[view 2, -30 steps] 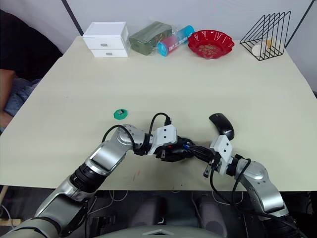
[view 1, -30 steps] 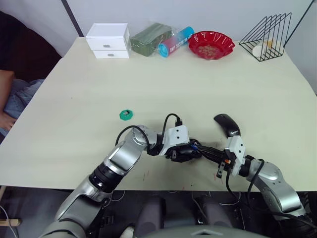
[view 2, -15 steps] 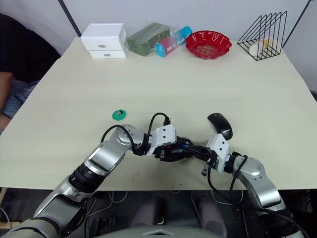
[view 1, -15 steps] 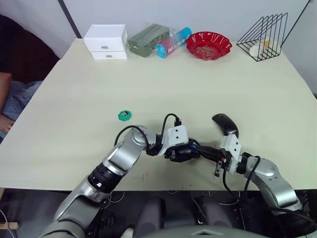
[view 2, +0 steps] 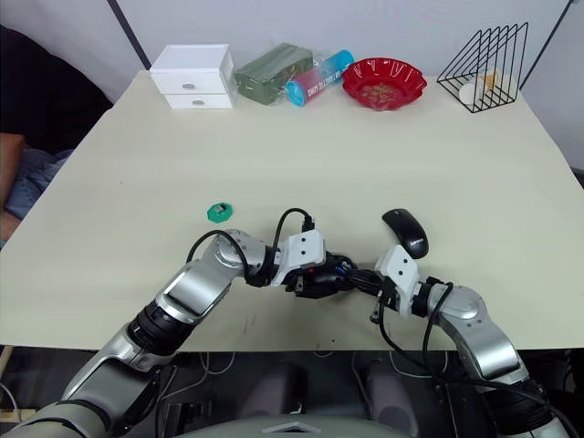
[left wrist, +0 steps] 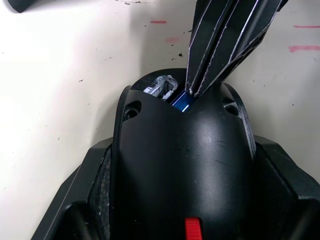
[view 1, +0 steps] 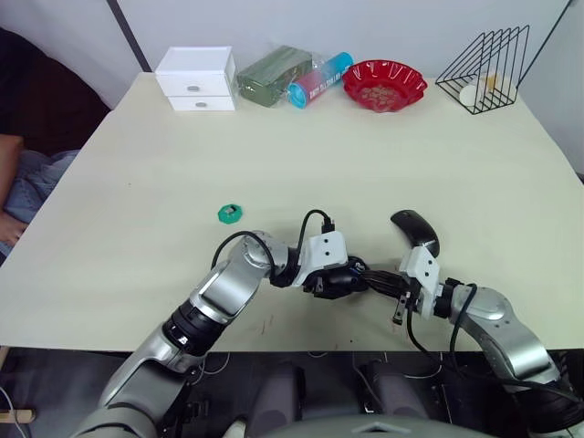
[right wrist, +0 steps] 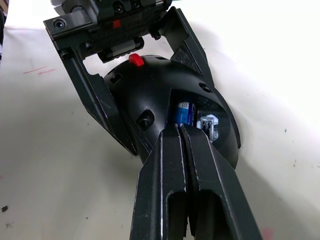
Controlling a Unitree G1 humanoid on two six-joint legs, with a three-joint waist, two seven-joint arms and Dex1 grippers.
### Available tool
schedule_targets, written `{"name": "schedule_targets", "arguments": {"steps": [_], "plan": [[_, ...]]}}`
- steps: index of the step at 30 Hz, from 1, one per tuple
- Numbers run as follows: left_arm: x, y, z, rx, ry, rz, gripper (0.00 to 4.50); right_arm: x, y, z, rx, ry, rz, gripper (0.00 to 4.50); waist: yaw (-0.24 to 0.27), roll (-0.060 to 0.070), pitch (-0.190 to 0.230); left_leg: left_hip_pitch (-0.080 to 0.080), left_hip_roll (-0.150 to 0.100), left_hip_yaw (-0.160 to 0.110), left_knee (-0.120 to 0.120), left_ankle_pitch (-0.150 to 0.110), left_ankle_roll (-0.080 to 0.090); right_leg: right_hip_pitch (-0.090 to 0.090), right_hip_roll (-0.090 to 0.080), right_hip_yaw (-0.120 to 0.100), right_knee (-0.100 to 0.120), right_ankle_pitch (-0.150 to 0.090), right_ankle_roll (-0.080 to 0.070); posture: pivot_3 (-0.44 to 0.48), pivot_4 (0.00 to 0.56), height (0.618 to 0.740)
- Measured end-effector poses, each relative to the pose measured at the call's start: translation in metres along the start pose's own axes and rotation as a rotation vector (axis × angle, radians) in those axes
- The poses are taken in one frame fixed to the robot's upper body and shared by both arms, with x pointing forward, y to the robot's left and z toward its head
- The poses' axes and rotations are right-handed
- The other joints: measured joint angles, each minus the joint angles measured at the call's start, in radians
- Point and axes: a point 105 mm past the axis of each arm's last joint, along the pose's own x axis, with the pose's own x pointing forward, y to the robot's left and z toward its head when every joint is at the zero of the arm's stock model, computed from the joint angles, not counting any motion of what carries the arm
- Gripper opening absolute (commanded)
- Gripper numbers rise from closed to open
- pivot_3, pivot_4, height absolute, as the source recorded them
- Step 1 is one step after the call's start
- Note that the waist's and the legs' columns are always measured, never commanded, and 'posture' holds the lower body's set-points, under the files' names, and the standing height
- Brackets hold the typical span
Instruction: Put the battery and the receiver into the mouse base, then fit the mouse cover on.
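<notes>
Two grippers meet near the front edge of the table (view 1: 137, 182). The left gripper (right wrist: 127, 85) grips the mouse base (right wrist: 165, 95) from both sides, one finger on each side. The mouse base has a small red spot on it. Its inside pocket is open, and the battery (right wrist: 182, 112), blue and silver, lies in that pocket. The right gripper (right wrist: 179, 131) has its two fingers pressed tight together, and their tips touch the end of the battery. The mouse cover (view 1: 416, 229) lies flat on the table just behind the right gripper, apart from the base. A small green disc (view 1: 230, 213) sits to the left, nearer the middle. A red bowl (view 1: 384, 83) stands by the far edge.
</notes>
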Motion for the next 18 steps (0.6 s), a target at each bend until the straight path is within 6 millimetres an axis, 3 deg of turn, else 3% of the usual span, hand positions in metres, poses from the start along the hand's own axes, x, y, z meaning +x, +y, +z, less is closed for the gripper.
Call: {"name": "schedule_targets", "arguments": {"steps": [4,14,18], "plan": [[0.000,-0.002,0.002,0.009,-0.010,-0.017,2.93,-0.033,0.000,-0.005,0.035,-0.075,-0.044,0.03,0.009,0.001,0.001,-0.004,0.000,0.000,0.000,0.000,0.000,-0.002,0.000,-0.001,-0.001,0.000,0.000,0.000,0.150,0.740],[0.001,-0.001,0.002,0.021,-0.012,-0.029,2.93,-0.081,-0.002,-0.009,-0.020,-0.123,-0.113,0.03,0.011,0.001,0.002,-0.003,0.000,0.000,0.000,0.000,0.000,-0.002,0.000,0.000,-0.001,0.000,0.000,0.000,0.150,0.740],[0.001,-0.001,0.002,0.027,-0.014,-0.033,2.93,-0.110,0.000,-0.002,-0.064,-0.250,-0.127,0.03,0.016,0.002,0.002,-0.003,0.000,0.000,0.000,0.000,0.000,-0.002,0.000,0.000,-0.001,0.000,0.000,0.000,0.150,0.740]]}}
